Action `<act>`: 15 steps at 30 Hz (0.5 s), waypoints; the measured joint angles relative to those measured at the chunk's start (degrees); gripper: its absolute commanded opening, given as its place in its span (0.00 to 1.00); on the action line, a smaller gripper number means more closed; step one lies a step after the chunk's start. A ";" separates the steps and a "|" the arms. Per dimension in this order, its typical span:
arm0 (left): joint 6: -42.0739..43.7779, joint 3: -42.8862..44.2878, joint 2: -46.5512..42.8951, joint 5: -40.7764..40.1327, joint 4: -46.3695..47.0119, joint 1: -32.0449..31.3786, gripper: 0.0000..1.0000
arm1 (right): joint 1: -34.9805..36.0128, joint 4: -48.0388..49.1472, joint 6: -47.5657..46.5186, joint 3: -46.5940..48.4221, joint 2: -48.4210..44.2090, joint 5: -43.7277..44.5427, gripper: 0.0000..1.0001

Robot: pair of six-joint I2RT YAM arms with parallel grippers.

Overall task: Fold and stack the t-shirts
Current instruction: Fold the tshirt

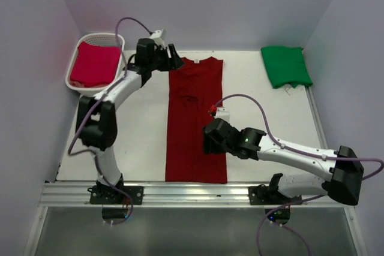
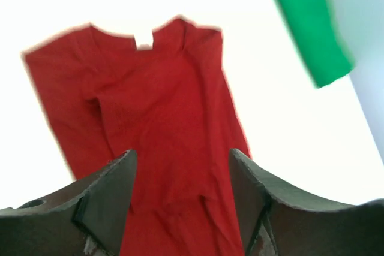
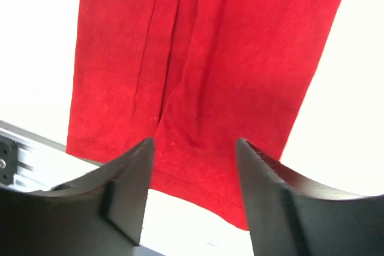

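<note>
The dark red t-shirt (image 1: 196,124) lies flat on the table (image 1: 270,130) as a long narrow strip with its sides turned in, collar at the far end and hem at the near edge, so the crosswise fold looks to be the step in hand. The left gripper (image 1: 174,62) hovers at this shirt's far left corner and the right gripper (image 3: 195,148) hangs over its hem half, both with jaws spread and holding nothing; next, I judge, each must pinch cloth so that one end can be carried over the other. The folded green t-shirt (image 1: 285,66) lies well off to the shirt's far right, and the crimson t-shirt (image 1: 95,64) sits in the white basket (image 1: 73,81) to its far left.
</note>
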 measured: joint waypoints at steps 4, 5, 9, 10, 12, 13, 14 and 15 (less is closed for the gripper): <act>-0.68 -12.46 -21.40 -5.07 0.09 0.00 0.68 | -0.02 -2.27 0.59 0.35 -2.89 3.76 0.69; -1.20 -17.07 -26.51 -5.68 -0.11 -0.11 0.68 | -0.02 -2.99 0.87 0.26 -2.89 4.52 0.69; -2.95 -37.09 -39.58 -8.17 -1.92 -3.19 0.67 | -0.04 -5.03 3.08 -2.82 -4.39 5.95 0.67; -3.43 -41.22 -40.50 -8.20 -3.43 -4.46 0.67 | -0.07 -5.38 3.85 -4.22 -5.81 5.84 0.67; -4.83 -50.01 -41.29 -8.02 -8.57 -7.87 0.66 | -0.07 -5.46 5.40 -7.76 -10.01 5.35 0.65; -5.46 -53.53 -41.86 -7.93 -11.34 -9.60 0.66 | -0.07 -5.42 6.29 -9.55 -12.59 4.98 0.63; -6.40 -56.41 -42.97 -7.45 -13.86 -11.30 0.66 | -0.07 -5.16 7.02 -11.02 -14.64 4.44 0.63; -7.48 -58.58 -44.68 -6.78 -15.98 -12.72 0.65 | -0.13 -5.09 8.00 -12.59 -17.09 3.76 0.62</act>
